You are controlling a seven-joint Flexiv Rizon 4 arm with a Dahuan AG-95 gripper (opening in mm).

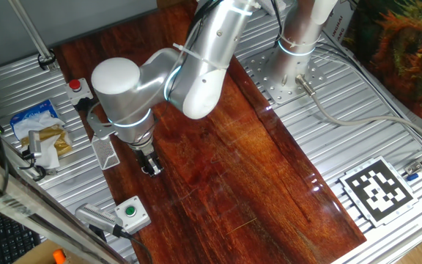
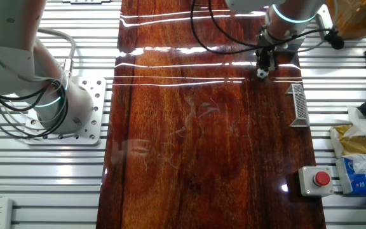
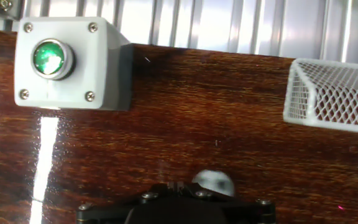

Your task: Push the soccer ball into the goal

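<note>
The soccer ball [image 2: 262, 73] is a tiny white ball with dark patches on the wooden board, right at my gripper's tip. In the hand view the ball [image 3: 214, 182] peeks out just beyond my gripper [image 3: 175, 185], slightly to its right and partly hidden by it. The fingers are pressed together with nothing between them. The goal [image 3: 334, 96], a white mesh frame, lies at the upper right of the hand view, apart from the ball. It also shows in the fixed views [image 2: 299, 105] [image 1: 105, 152], at the board's edge near my gripper [image 1: 151, 166] [image 2: 267, 62].
A grey box with a green button [image 3: 67, 62] [image 1: 132, 213] stands at the board's edge, left of the goal in the hand view. A box with a red button [image 2: 315, 180] [image 1: 75, 86] sits further along. Bags [image 1: 44, 132] and cables lie on the slatted metal table [image 1: 387, 132].
</note>
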